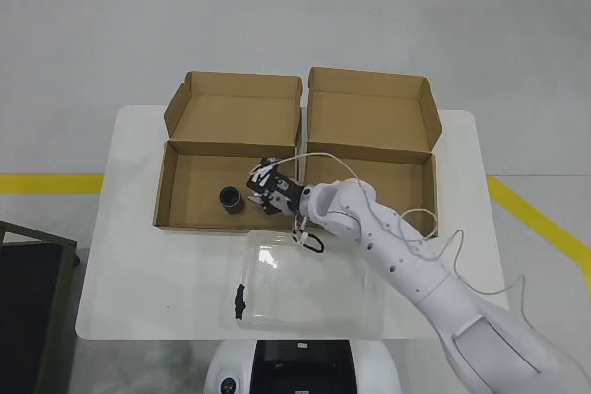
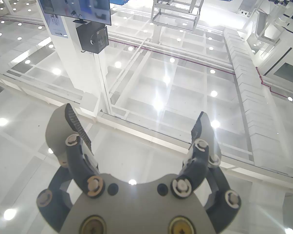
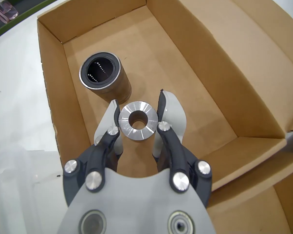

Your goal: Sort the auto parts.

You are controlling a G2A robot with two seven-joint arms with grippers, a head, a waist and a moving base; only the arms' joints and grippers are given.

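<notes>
My right gripper point(image 3: 138, 108) hangs inside the left cardboard box point(image 3: 209, 57), shut on a silver metal ring point(image 3: 138, 121) with a round hole through its middle. A dark cylindrical bearing point(image 3: 105, 76) stands upright on the box floor just beyond the ring. From above, the right gripper point(image 1: 266, 187) sits in the left box point(image 1: 182, 182) beside the bearing point(image 1: 232, 199). My left gripper point(image 2: 136, 120) points up at the ceiling, its fingers wide apart with nothing between them.
A second open cardboard box point(image 1: 414, 187) stands to the right of the first. A clear plastic bin point(image 1: 310, 281) sits at the table's front edge with a small black part point(image 1: 239, 298) at its left side. A dark crate point(image 1: 20, 295) stands off the table's left.
</notes>
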